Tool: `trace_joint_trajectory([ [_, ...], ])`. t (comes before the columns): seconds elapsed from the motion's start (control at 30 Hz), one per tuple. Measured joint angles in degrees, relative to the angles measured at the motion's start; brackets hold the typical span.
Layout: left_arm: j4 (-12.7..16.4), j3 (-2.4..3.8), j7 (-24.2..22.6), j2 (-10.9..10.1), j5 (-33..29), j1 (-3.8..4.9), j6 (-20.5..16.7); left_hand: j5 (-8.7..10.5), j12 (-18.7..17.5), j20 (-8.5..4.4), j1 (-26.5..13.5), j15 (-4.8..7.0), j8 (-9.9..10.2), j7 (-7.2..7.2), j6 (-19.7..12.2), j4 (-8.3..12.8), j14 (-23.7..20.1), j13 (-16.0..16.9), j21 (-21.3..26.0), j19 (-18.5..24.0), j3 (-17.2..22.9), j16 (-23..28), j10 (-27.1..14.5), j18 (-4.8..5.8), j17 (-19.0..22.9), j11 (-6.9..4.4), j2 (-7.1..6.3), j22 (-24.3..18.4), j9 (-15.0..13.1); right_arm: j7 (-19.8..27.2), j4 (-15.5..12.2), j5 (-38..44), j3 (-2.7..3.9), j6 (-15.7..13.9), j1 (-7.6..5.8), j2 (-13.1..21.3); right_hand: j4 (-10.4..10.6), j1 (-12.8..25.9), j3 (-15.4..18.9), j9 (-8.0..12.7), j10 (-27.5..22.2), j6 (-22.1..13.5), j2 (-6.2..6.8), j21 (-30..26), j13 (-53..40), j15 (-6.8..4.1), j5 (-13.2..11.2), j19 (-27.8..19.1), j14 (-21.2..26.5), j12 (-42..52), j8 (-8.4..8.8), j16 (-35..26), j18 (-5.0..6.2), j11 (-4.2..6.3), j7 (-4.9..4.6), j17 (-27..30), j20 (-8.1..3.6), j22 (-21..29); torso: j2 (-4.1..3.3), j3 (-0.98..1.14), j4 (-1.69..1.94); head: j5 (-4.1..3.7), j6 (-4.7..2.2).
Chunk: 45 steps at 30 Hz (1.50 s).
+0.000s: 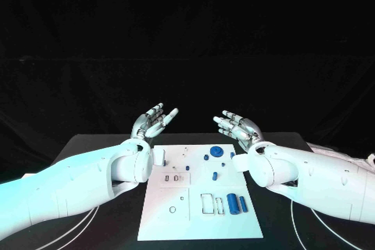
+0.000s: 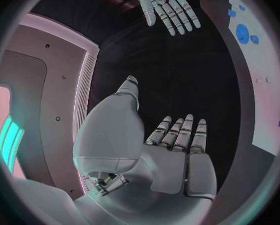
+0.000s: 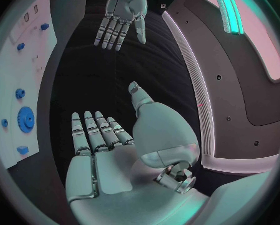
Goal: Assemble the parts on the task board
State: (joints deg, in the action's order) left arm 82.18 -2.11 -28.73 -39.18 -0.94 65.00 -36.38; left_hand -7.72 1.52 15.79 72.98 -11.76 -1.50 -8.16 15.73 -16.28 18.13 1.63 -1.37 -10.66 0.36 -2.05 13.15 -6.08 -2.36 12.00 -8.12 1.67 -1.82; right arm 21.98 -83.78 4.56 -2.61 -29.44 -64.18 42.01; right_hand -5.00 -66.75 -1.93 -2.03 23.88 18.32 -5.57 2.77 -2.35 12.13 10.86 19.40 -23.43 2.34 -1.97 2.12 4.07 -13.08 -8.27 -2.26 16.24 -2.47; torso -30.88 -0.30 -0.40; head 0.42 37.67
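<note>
Raising both palms above the far end of the tabletop (image 1: 94, 147), the robot holds nothing at all. Its left hand (image 1: 155, 122) sits just left of centre in the head view, fingers (image 1: 166, 115) stretched out and slightly apart, pointing up and away. Its right hand (image 1: 238, 127) mirrors it just right of centre, fingers (image 1: 225, 120) likewise extended and fanned, with a dark gap between the two hands.

Below them, in the lower middle of the frame, lies the white task board (image 1: 191, 223), lengthwise on the black tabletop and between the two white forearms. A blue gear (image 1: 215, 150) lies flat near the board's far end, with a few small blue pegs (image 1: 206, 157) close beside it. A short blue pin (image 1: 215, 176) lies about mid-board. Nearer the bottom of the frame, two blue cylinders (image 1: 233, 203) lie side by side next to a rectangular outline on the board's right half.

From the left wrist view, the left hand's fingers (image 2: 180, 132) show straight and empty, and the right hand (image 2: 164, 2) hangs opposite, well apart. The right wrist view shows the same in reverse, with the gear (image 3: 25, 119) at the left of the circle.
</note>
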Motion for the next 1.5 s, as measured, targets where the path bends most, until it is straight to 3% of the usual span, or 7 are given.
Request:
trace_joint_trajectory([
  [0.33,0.0,-0.01,0.0,0.0,-0.1,0.00,1.5,0.00,1.4,0.81,3.5,-0.59,-1.6,-0.50,8.1,0.0,11.4,0.8,-3.1,-9.1,0.9,-2.4,9.5,-1.10,-1.4,1.25,2.70,1.5,-0.8,-4.9,2.0,4.2,-0.75,10.8,-1.26,-0.9,-4.5,-6.5,-1.5,-1.2,20.2,17.5,-1.42,5.0,-0.9,-1.18,0.4,18.0,-21.2,2.0,-1.78,2.7,4.11,0.72,-1.53,-1.1,0.17,-1.8,0.01,0.00,-0.01,0.00,0.01],
  [0.47,1.0,0.03,-0.6,-3.8,-0.1,0.31,3.5,0.00,3.3,0.62,4.7,0.27,-3.5,-1.24,17.4,0.6,21.4,1.6,-6.7,-20.3,1.3,-4.9,20.9,-2.39,-2.4,0.94,4.32,3.0,-1.6,-4.7,5.6,13.1,-0.35,9.3,-3.22,1.2,-6.1,-7.5,-3.1,-1.5,26.5,25.1,-1.64,6.7,-1.0,-2.35,0.4,23.7,-27.9,2.0,-2.11,3.0,4.61,1.66,-2.68,-1.2,-0.42,-2.0,-1.05,-0.14,0.51,-0.97,0.14],
  [0.67,4.9,-0.03,-0.9,-6.8,0.1,0.42,5.4,0.00,5.3,-0.57,6.4,2.37,-5.7,-3.08,29.4,2.5,33.3,2.1,-10.9,-33.6,1.0,-7.5,34.5,-3.31,-3.7,-0.50,6.21,4.4,-2.3,-4.6,5.7,24.8,-0.25,6.6,-3.96,2.0,-8.6,-7.8,-5.6,-1.7,33.1,32.2,-1.34,8.7,-1.1,-4.11,0.1,30.2,-35.5,2.0,-2.12,3.7,5.30,3.01,-4.18,-1.5,-1.95,-2.2,-3.03,-0.42,0.95,-1.64,-0.45],
  [0.83,8.0,0.05,-0.9,-9.5,0.7,0.85,7.0,0.00,5.6,-1.75,7.1,3.82,-6.2,-4.51,35.2,3.6,39.7,2.3,-12.3,-40.4,0.5,-8.2,41.7,-3.31,-4.8,-1.75,7.46,4.6,-2.3,-5.8,5.7,34.4,0.09,5.9,-5.20,3.3,-10.3,-8.4,-7.2,-1.7,37.5,36.2,-0.72,10.5,-1.1,-5.61,-0.7,34.5,-40.8,2.0,-2.11,4.1,5.31,4.14,-3.61,-1.8,-3.47,-2.5,-4.46,-0.66,1.46,-2.16,-0.79],
  [1.27,15.5,0.77,-0.2,-13.5,1.2,1.32,9.6,0.00,4.4,-4.65,8.3,6.74,-5.5,-3.45,41.4,5.5,50.4,2.6,-14.8,-51.7,-0.4,-9.3,50.3,-3.29,-9.4,-3.82,8.65,5.1,-2.1,-16.4,4.2,63.6,0.56,8.8,-8.19,4.3,-11.2,-8.3,-8.7,-1.9,43.9,41.1,2.23,17.9,-1.2,-9.79,-0.9,44.8,-54.6,1.7,-2.11,8.1,6.12,6.96,-1.33,-4.9,-8.22,-5.5,-8.34,-1.18,2.84,-3.87,-1.55],
  [1.33,16.6,0.86,-0.1,-13.8,1.1,1.42,9.9,0.00,4.2,-4.84,8.3,6.93,-5.5,-3.38,41.6,5.5,50.9,2.6,-15.0,-52.3,-0.4,-9.4,50.7,-3.29,-9.8,-3.92,8.65,5.1,-2.1,-18.2,3.9,67.7,0.58,10.0,-8.40,4.2,-10.8,-7.4,-8.7,-1.9,46.1,42.6,3.98,24.3,-1.2,-12.17,-0.9,50.6,-59.5,1.4,-2.11,14.6,6.12,8.43,0.15,-9.6,-11.24,-8.7,-8.92,-1.26,3.00,-4.08,-1.70],
  [1.5,18.9,0.99,0.2,-14.5,0.8,1.54,10.5,0.00,3.4,-5.23,8.4,7.26,-4.9,-3.38,41.6,5.8,51.9,2.6,-16.3,-54.5,-0.7,-9.4,50.7,-3.28,-11.0,-3.92,8.65,5.7,-2.0,-22.3,3.5,76.7,0.55,13.3,-8.53,3.7,-9.9,-6.9,-9.5,-1.9,46.8,43.1,4.55,31.1,-1.3,-12.98,-0.9,54.0,-60.6,1.4,-2.11,28.3,6.12,9.09,0.74,-18.1,-12.52,-12.4,-10.24,-1.44,3.51,-4.74,-1.93],
])
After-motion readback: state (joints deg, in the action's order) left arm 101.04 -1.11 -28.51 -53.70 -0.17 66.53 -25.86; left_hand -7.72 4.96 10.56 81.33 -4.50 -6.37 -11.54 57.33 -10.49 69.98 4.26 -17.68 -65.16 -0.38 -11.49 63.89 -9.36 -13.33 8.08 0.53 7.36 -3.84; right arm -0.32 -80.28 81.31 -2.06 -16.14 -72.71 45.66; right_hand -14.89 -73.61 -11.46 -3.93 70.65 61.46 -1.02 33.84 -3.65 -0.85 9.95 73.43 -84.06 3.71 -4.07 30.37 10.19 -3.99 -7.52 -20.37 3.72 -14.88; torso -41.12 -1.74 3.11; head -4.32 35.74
